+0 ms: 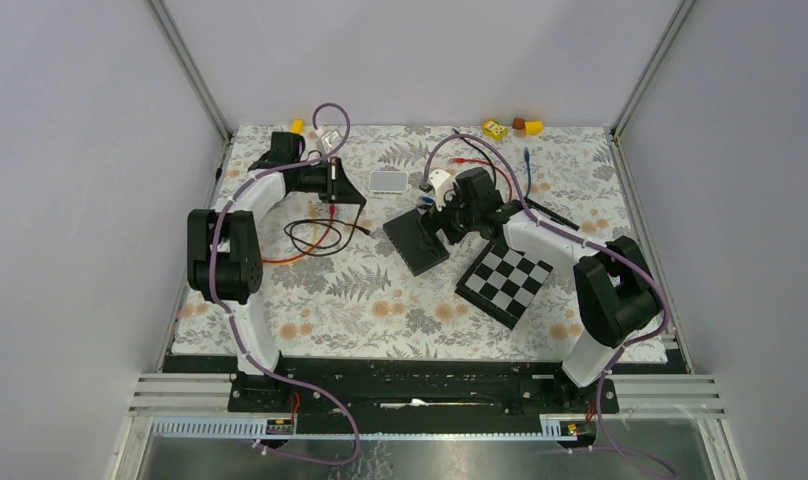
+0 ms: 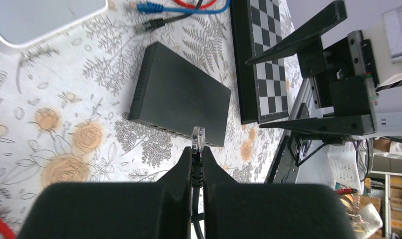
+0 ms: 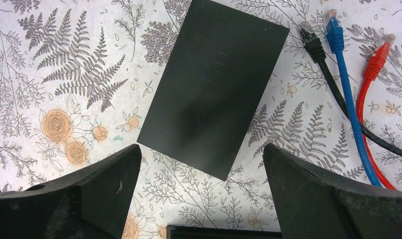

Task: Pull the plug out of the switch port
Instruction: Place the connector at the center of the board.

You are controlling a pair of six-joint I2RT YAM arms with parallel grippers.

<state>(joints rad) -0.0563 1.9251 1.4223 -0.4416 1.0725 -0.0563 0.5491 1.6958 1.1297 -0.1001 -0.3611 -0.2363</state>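
Note:
The switch (image 1: 417, 242) is a flat black box lying on the floral cloth at mid-table. In the left wrist view the switch (image 2: 179, 94) lies ahead of my left gripper (image 2: 197, 152), which is shut on a black cable's plug (image 2: 198, 138). The plug's clear tip sticks out past the fingertips, apart from the switch and raised above the cloth. In the top view my left gripper (image 1: 348, 186) is left of the switch. My right gripper (image 1: 442, 212) hovers over the switch (image 3: 214, 84), open and empty (image 3: 201, 149).
A checkerboard (image 1: 505, 283) lies right of the switch. A white flat device (image 1: 388, 181) sits behind it. Loose black (image 3: 313, 45), blue (image 3: 335, 35) and red (image 3: 377, 62) cable ends lie right of the switch. A black cable loop (image 1: 315, 238) lies at left.

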